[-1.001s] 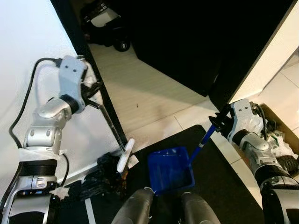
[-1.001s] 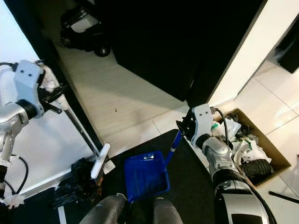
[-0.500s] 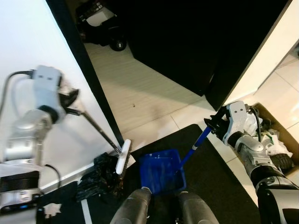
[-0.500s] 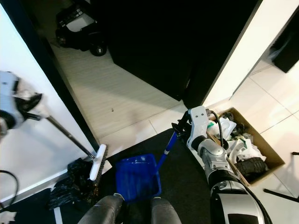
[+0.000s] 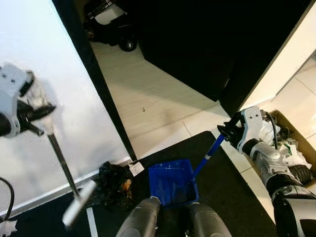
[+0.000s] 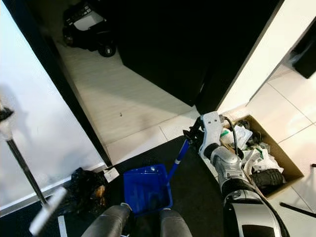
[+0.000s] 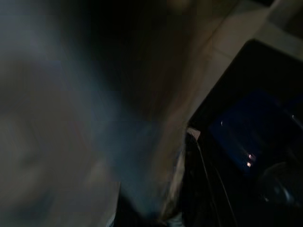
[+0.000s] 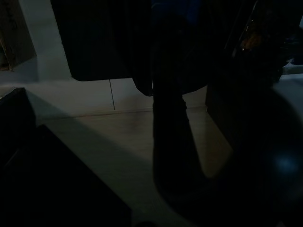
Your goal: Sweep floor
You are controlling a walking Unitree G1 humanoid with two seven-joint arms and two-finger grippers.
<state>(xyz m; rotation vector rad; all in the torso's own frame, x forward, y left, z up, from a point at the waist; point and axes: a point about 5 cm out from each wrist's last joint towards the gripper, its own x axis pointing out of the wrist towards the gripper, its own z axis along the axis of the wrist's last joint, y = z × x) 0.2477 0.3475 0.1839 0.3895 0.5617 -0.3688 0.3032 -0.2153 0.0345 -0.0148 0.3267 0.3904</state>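
Nearest, the robot's two grey knees (image 5: 148,217) stand on a black mat (image 5: 232,197), with the blue dustpan (image 5: 173,181) on the mat just ahead of them. Its blue handle (image 5: 210,150) slants up to the right gripper (image 5: 228,131), whose black fingers are clamped round the handle's top. Left of the pan a heap of dark rubbish (image 5: 113,182) and a white scrap (image 5: 137,168) lie at the mat's edge, against the foot of the white wall (image 5: 59,84).

The left gripper (image 5: 37,116) is raised before the wall, closed on the top of the broom pole (image 5: 61,163). The pole hangs down to a blurred white broom head (image 5: 79,210) over the mat, right beside the rubbish.

The right eye view takes in the whole cardboard box (image 6: 284,163) of litter beside the right arm, on white tiles; the left eye view cuts it off. The left wrist view is blurred but makes out the dustpan (image 7: 255,127) as a dark blue patch. The right wrist view is dark but shows pale floor, the black mat, some of the blue dustpan and the rubbish.

Beyond the mat, pale floor (image 5: 148,103) runs open between a black door edge (image 5: 96,84) and a black panel (image 5: 207,44). Farthest off stands a small wheeled machine (image 5: 111,22).
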